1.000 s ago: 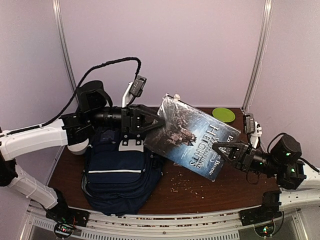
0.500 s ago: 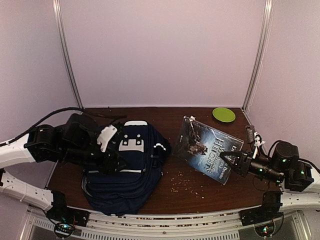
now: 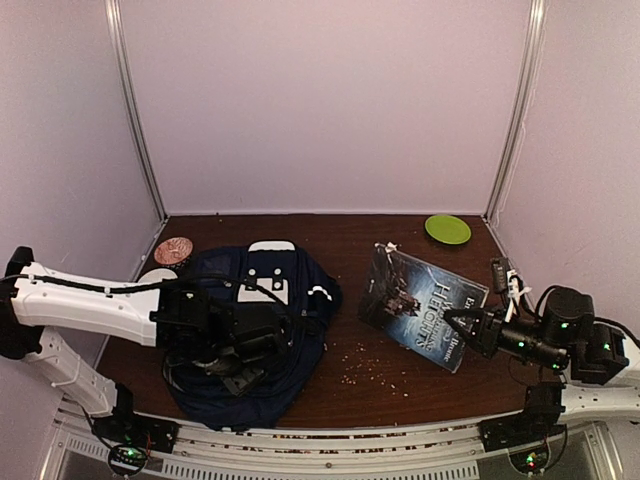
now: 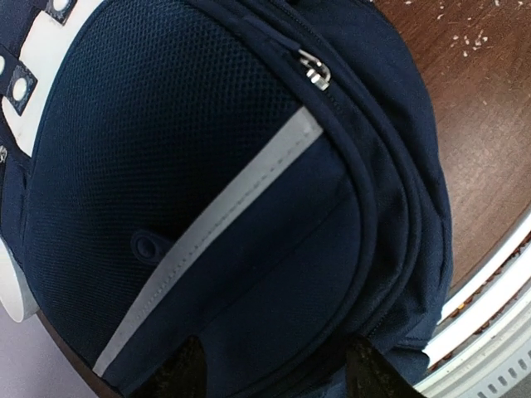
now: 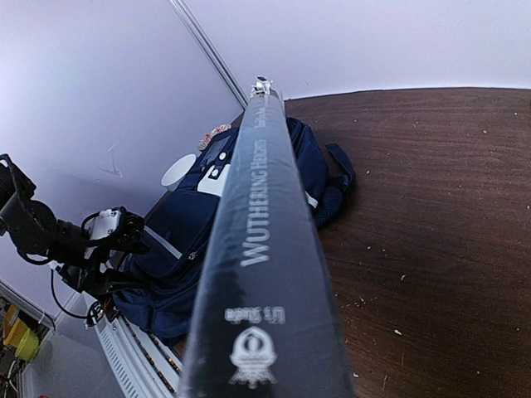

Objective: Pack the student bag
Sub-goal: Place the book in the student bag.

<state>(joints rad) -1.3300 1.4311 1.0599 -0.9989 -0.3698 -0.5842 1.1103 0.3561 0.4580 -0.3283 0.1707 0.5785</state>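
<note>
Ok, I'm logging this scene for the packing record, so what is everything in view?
backpack: one, navy with white stripe, table's left half
book: one, dark cover, tilted, right side
plate: one, green, far right corner
disc: one, reddish-brown, far left corner
round object: one, white, beside disc, partly hidden
crumbs: many, pale, near front centre
table: one, dark brown
left gripper: one, black, open above backpack
right gripper: one, black, shut on book
</note>
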